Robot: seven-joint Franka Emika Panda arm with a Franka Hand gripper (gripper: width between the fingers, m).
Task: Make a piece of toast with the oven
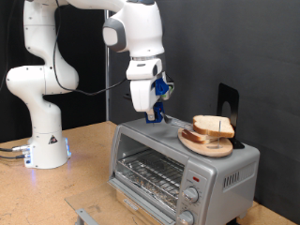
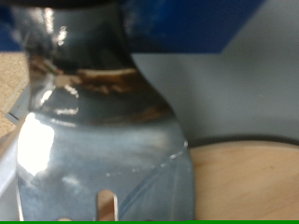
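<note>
Two slices of toast (image 1: 214, 126) stand stacked on a round wooden plate (image 1: 199, 144) on top of the silver oven (image 1: 178, 173). The oven's wire rack shows through its open front, with knobs on its right panel. My gripper (image 1: 152, 109) hangs over the oven's top, just to the exterior view's left of the plate. It is shut on a metal spatula. In the wrist view the shiny slotted spatula blade (image 2: 103, 154) fills the picture, with the plate's edge (image 2: 248, 182) beside it. The toast does not show there.
The oven stands on a wooden table (image 1: 84, 173) with the arm's white base (image 1: 42, 141) at the exterior view's left. A black stand (image 1: 227, 101) rises behind the plate. The small grey metal piece (image 1: 84, 216) in front of the oven is the handle of its open glass door.
</note>
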